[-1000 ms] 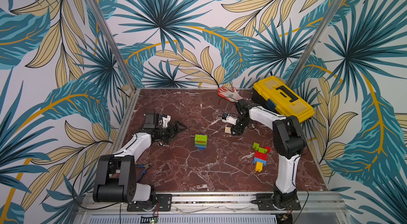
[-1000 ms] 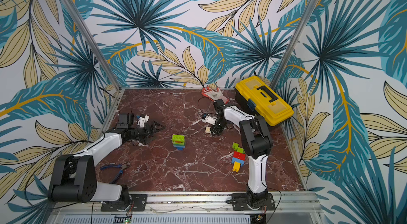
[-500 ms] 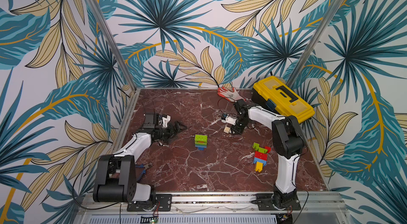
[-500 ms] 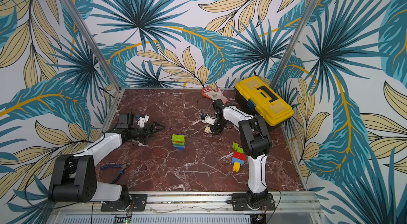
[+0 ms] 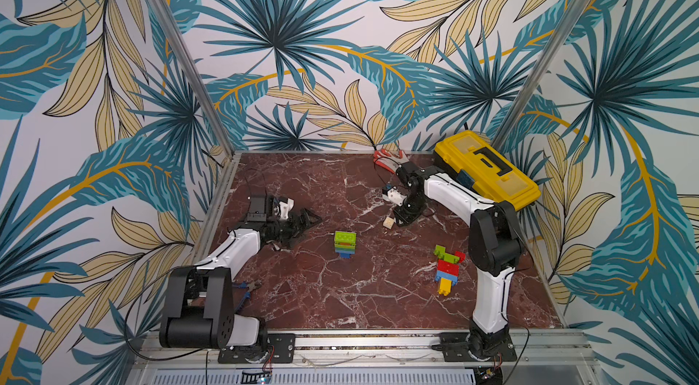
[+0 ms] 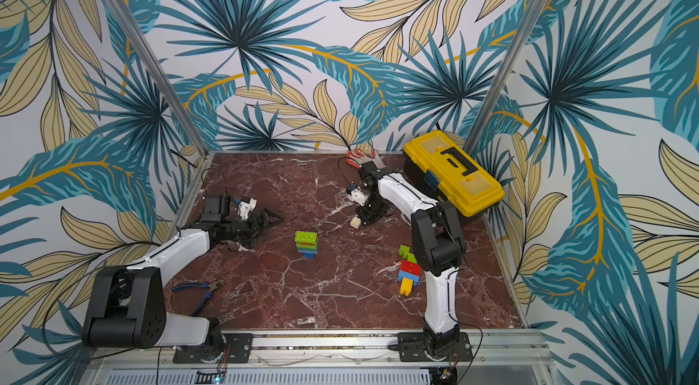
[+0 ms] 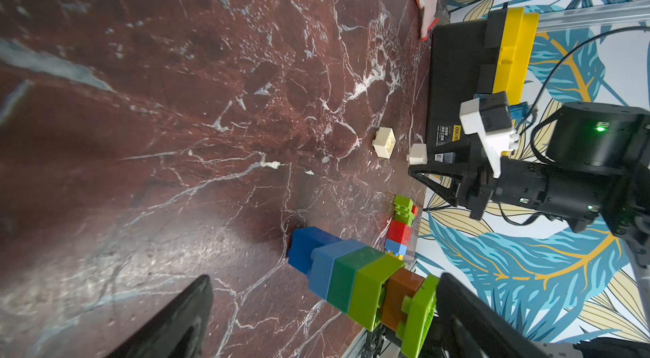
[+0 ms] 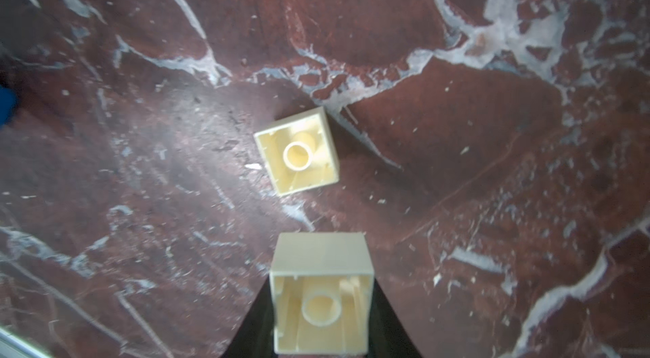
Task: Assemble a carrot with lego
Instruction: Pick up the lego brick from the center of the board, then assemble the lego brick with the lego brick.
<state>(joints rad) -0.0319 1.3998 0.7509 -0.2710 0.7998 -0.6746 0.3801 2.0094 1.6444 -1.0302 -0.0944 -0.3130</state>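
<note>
Walls papered with large teal and tan leaves (image 5: 272,42) enclose three sides of a dark red marble bench (image 5: 340,300). A yellow toolbox (image 5: 488,171) sits in the far right corner with its lid shut, so its contents cannot be seen. The left gripper (image 5: 302,230) lies low over the bench's left side, its fingers (image 7: 169,321) released and spread wide. The left wrist view looks between them at the upright lego stack (image 5: 345,244), which both top views place near the bench's middle. That wrist view shows its layers from the side: dark blue at the foot, then lighter blue, dark green, lime, orange and lime. The right gripper (image 5: 401,218) points down in front of the toolbox. A second lego assembly (image 5: 447,269) of green, red, blue and yellow bricks lies flat near the right arm's base. Blue-handled pliers (image 6: 196,290) lie by the left arm's base, and a red and white glove (image 5: 387,156) lies at the back edge beside the toolbox. In the right wrist view the right fingers (image 8: 385,335) are clenched on a cream brick (image 8: 322,296), its hollow underside toward the camera; the top views hide this brick under the gripper. A second cream brick (image 8: 297,150) lies upside down on the bench just ahead of it.
</note>
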